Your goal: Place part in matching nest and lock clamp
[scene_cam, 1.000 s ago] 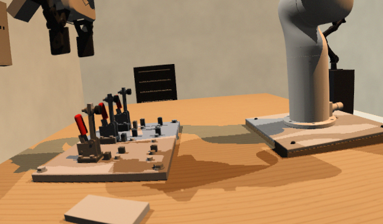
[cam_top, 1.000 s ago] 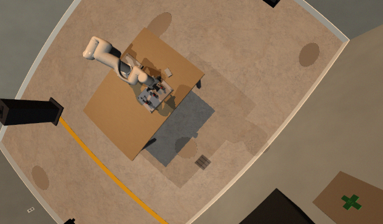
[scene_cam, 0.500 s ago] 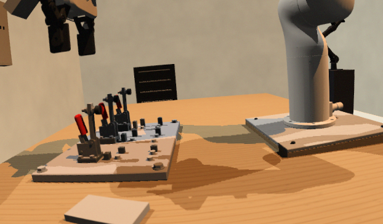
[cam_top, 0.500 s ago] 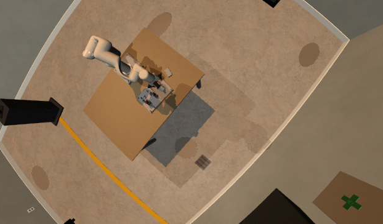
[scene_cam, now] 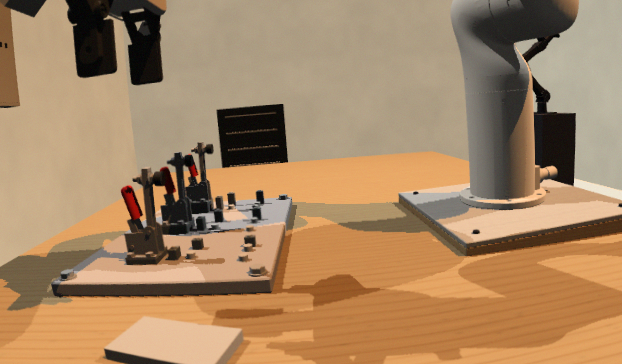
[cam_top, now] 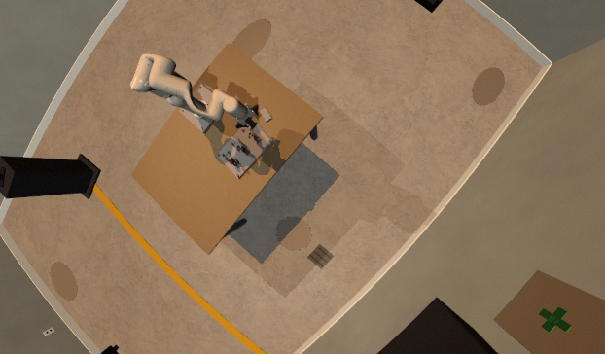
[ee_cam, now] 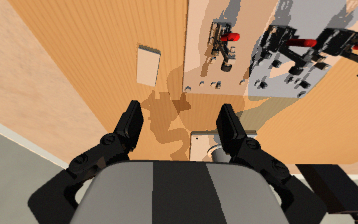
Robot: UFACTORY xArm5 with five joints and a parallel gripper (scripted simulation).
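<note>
Wooden and brown, the counter (cam_top: 183,180) fills the middle of the room when I look from the top. The pale arm (cam_top: 173,89) reaches over it toward the grey fixture (cam_top: 246,172). A small flat part (cam_top: 266,114) lies on the wood just beside the fixture, but it is tiny from up here, so I may be a bit off about its edges.

From the side view, the fixture plate (scene_cam: 153,282) sits on the counter with three clamps. Each has a red handle (scene_cam: 131,202) sticking up at a slant. The part (scene_cam: 175,342) lies flat on the counter in front of the plate, near it but not touching. The claw (scene_cam: 119,50) hangs high up in the corner, well above everything. The arm stands on its base plate (scene_cam: 468,242) off to the right.

From the wrist view, the claw (ee_cam: 180,125) has its two dark fingers spread wide with nothing between them. The part (ee_cam: 148,65) lies far below, beside the fixture (ee_cam: 200,50).
</note>
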